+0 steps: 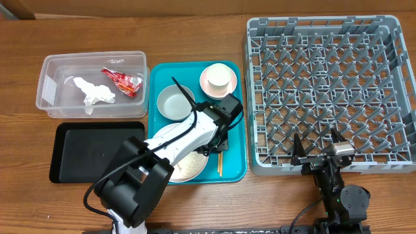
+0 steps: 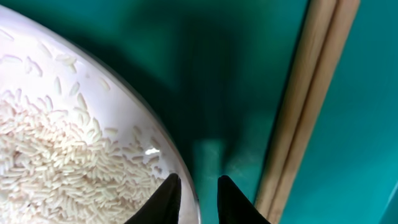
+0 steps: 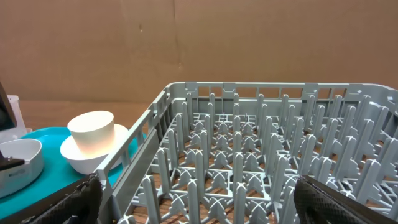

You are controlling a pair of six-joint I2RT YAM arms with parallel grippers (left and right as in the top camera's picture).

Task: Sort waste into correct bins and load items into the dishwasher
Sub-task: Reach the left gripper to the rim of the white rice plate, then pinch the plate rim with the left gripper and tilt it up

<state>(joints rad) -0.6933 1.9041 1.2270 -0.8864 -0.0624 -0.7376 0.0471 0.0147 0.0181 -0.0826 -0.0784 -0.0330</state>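
**Rice-laden plate, its edge between open fingertips**

The left pincer (image 2: pixel 198 190) is drawn nearly together, and the rim of the white plate (image 2: pixel 134 99) passes between its two black fingertips. I read this as not yet a pinch on that rim. One fingertip sits over the plate's inner slope, the other over the teal tray (image 2: pixel 236 62) just outside it.

The plate looks rigid, glazed and smooth, so it is probably slippery under narrow pads and breakable if dropped. It should also be fairly heavy for an edge hold. Held at one point on the rim, it will tend to sag away from the pincer, so a deep, firm bite looks wise. The loose white rice (image 2: pixel 56 162) heaped on the plate side of the fingers will slide and spill at the slightest tilt. Level carrying matters until the grains are meant to go.

The plate is round, shallow and glossy, with a highlight close to the fingertips. Its rim is mostly bare, and the scattered grains thicken toward the middle. The wooden chopsticks (image 2: pixel 305 106) lie on the tray on the far side of the outer fingertip, near it but apart.

The right pincer (image 3: pixel 205 199) is spread wide and empty, facing the grey rack (image 3: pixel 273 87).
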